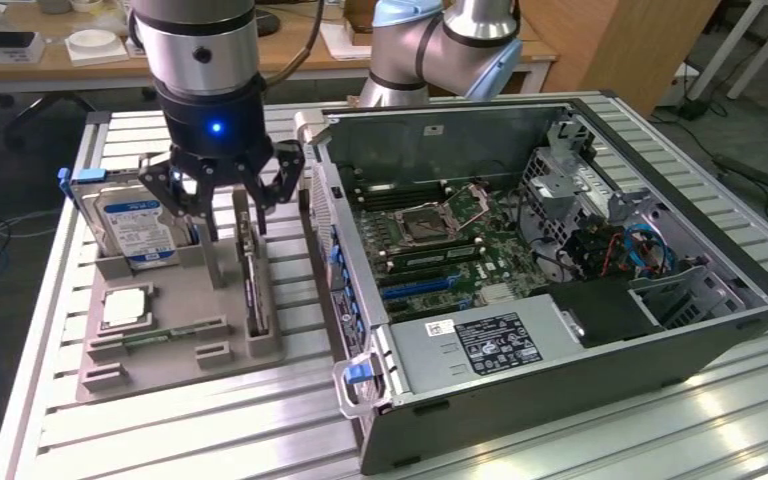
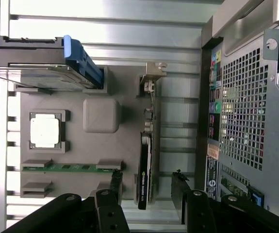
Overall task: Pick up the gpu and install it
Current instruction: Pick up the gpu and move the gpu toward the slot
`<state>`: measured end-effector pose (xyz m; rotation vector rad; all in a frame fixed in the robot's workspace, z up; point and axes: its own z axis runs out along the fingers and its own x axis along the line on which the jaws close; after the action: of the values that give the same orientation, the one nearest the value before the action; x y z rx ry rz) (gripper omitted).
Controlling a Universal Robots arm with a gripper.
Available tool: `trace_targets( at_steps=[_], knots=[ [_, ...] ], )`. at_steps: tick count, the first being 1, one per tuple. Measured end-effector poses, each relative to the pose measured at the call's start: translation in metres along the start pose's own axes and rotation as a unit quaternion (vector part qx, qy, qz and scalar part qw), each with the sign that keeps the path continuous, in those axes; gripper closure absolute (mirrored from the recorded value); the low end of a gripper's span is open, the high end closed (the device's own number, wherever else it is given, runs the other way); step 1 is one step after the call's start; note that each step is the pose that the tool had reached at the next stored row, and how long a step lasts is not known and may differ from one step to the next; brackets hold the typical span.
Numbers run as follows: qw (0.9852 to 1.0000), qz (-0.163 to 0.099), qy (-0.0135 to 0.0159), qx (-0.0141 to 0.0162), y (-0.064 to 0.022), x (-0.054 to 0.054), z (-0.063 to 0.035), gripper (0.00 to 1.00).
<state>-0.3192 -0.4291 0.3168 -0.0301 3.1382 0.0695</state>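
Note:
The gpu (image 1: 253,290) is a thin dark card standing on its long edge in a slot of the grey tray (image 1: 184,290), on the side nearest the computer case. From the wrist view I look down on its top edge (image 2: 145,160), with its silver bracket (image 2: 152,73) at the far end. My gripper (image 1: 231,215) hangs just above the card's middle, open. Its two black fingertips (image 2: 115,182) stand one on each side of the card without touching it, and the gripper (image 2: 146,187) holds nothing.
The tray also holds a silver hard drive with a blue label (image 1: 131,225) standing upright, a square processor (image 1: 127,305) and a green RAM stick (image 1: 157,335). The open computer case (image 1: 558,250) lies close beside the tray, motherboard exposed. Everything rests on a slatted aluminium table (image 1: 157,430).

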Motion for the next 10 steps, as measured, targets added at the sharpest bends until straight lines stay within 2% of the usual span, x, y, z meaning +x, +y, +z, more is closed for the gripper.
trace_targets(
  at_steps=[10],
  knots=[
    [1.0, 0.0, 0.0, 0.0, -0.0025, 0.001, 0.006, 0.47]
  ],
)
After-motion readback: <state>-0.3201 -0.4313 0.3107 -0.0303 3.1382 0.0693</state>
